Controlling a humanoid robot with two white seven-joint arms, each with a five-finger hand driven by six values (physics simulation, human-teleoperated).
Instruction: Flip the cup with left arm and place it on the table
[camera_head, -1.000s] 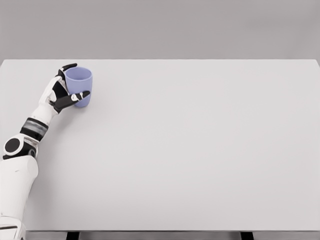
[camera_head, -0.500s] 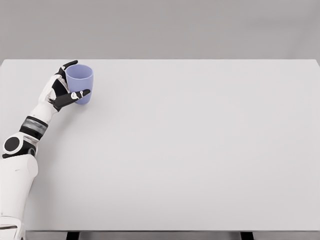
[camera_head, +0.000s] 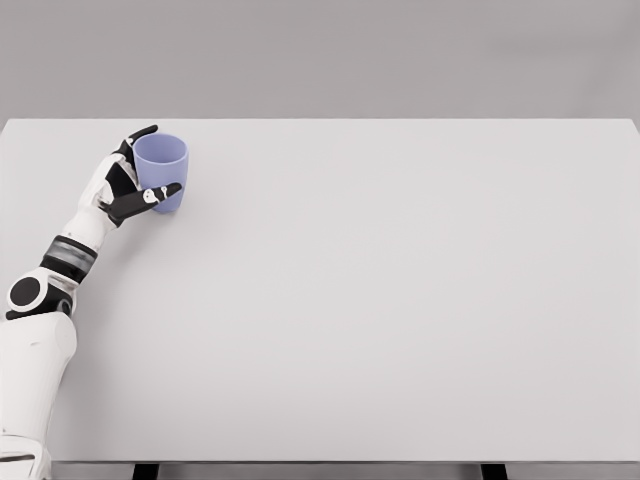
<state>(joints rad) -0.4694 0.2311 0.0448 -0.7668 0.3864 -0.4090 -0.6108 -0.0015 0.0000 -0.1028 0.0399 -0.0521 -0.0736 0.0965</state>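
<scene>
My left hand is wrapped around the cup, thumb across its near side and fingers reaching behind it. The cup is pale blue, upright with its mouth up, near the desk's far left corner. The desk is plain white. Behind its far edge runs a flat grey wall.
</scene>
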